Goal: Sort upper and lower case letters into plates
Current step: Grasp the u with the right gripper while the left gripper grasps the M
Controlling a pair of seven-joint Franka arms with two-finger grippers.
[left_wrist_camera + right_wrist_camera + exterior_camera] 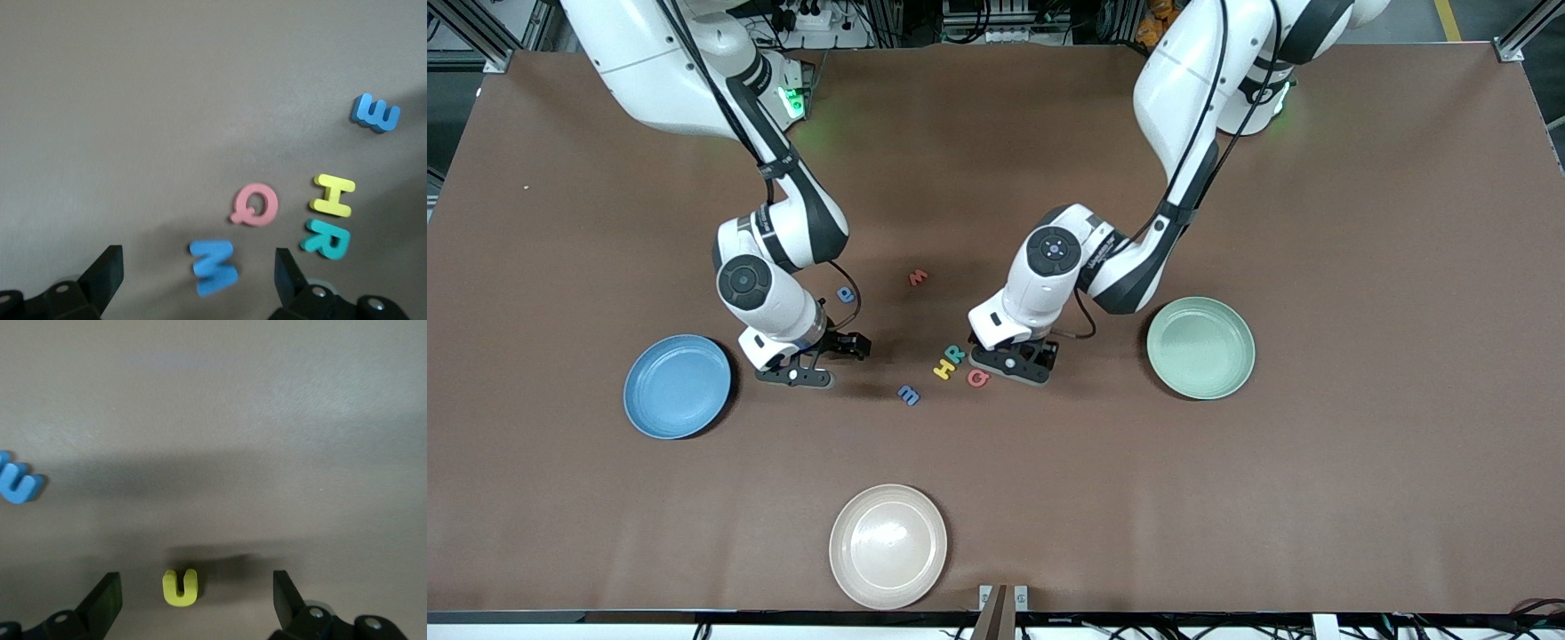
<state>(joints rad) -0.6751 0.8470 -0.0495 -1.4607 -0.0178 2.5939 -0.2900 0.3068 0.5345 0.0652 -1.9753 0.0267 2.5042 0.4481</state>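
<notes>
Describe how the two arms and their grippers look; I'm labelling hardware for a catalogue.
Both arms are glossy white with black joint bands and round dark caps, black cables running along them. A green light glows near each base. The left gripper and right gripper are black with two flat, dark fingers.
</notes>
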